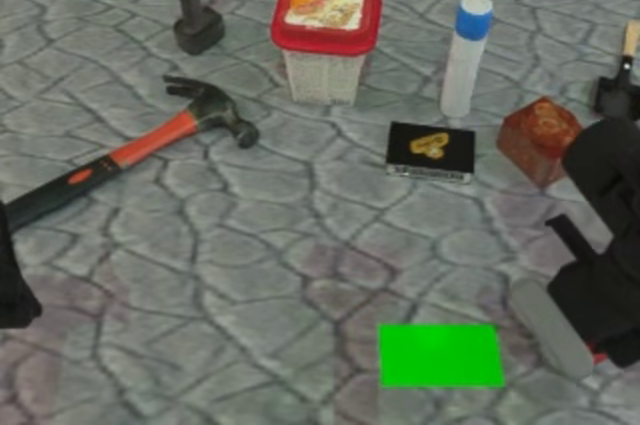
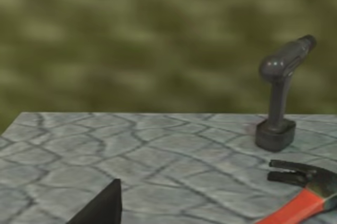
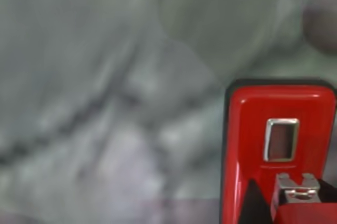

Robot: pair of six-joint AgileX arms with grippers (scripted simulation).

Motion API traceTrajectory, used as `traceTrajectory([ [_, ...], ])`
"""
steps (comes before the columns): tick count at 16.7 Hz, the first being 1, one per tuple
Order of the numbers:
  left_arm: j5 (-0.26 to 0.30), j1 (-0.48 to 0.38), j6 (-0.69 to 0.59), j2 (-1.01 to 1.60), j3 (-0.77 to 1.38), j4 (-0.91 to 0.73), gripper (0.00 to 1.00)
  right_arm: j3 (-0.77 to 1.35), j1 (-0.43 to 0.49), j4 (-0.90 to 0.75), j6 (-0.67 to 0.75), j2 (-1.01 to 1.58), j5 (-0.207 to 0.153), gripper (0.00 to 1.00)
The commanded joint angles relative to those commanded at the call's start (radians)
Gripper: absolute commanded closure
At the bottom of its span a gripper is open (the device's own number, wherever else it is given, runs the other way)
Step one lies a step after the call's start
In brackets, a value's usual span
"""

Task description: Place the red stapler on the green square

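Observation:
The red stapler (image 3: 279, 124) shows close up in the lower right of the right wrist view, with a small framed window on its top and a metal clip at its near end. Two dark fingertips (image 3: 257, 205) of my right gripper stand in front of it; the metal clip sits between the fingers. From above, my right gripper (image 1: 600, 305) covers the stapler at the table's right edge, leaving a red sliver (image 1: 598, 356) and a grey oblong part beside it. The green square (image 1: 441, 355) lies flat and bare just left of that. My left gripper (image 1: 10, 285) is parked open at the left edge.
A red-and-black hammer (image 1: 150, 145) lies at the left, a dark drill (image 1: 190, 5) at the back. A red-lidded tub (image 1: 325, 35), a white bottle with blue cap (image 1: 466, 55), a black box (image 1: 431, 151) and a brownish-red cube (image 1: 538, 140) stand behind the square.

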Motion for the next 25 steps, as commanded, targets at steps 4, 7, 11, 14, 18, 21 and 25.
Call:
traceTrajectory([
  [4,0.000,0.000,0.000,0.000,0.000,0.000,0.00,0.097,0.002,-0.147,-0.007,-0.053,0.000,1.00],
  [7,0.000,0.000,0.000,0.000,0.000,0.000,0.00,0.184,0.007,-0.306,-0.011,-0.106,0.000,1.00],
  [11,0.000,0.000,0.000,0.000,0.000,0.000,0.00,0.251,0.006,-0.412,-0.004,-0.157,0.000,1.00],
  [14,0.000,0.000,0.000,0.000,0.000,0.000,0.00,0.252,0.006,-0.413,-0.004,-0.158,0.000,1.00],
  [18,0.000,0.000,0.000,0.000,0.000,0.000,0.00,0.257,0.009,-0.406,0.022,-0.152,0.003,1.00],
  [21,0.000,0.000,0.000,0.000,0.000,0.000,0.00,0.293,0.029,-0.390,0.140,-0.140,0.018,1.00],
  [25,0.000,0.000,0.000,0.000,0.000,0.000,0.00,0.368,0.070,-0.364,0.445,-0.106,0.046,1.00],
])
